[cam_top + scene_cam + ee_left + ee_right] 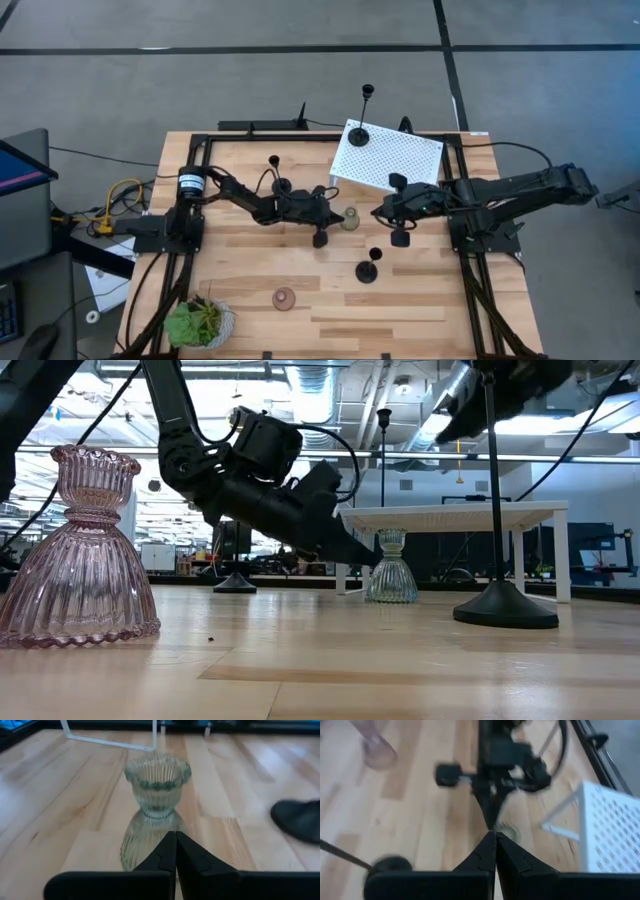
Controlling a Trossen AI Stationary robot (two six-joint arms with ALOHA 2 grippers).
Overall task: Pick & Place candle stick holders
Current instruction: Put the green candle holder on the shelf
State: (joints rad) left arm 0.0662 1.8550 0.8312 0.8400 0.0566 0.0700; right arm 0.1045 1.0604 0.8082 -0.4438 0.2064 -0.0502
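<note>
Wooden slatted table, white perforated stand at the far edge with one tall black holder on top. The grey-green squat holder stands upright mid-table, just in front of the stand. The left gripper points straight at it, fingers pressed together, tips right beside the glass base; touching or not, cannot tell. The holder's axis is vertical and it lies dead ahead of the left jaws, so the left arm is the nearer. The right gripper hovers just on the holder's other side, its jaws also together and empty, facing the left arm. Another tall black holder stands nearer the front, a third behind the left arm. The pinkish-brown squat holder sits well apart near the front. To grasp, the left jaws would have to part first.
</note>
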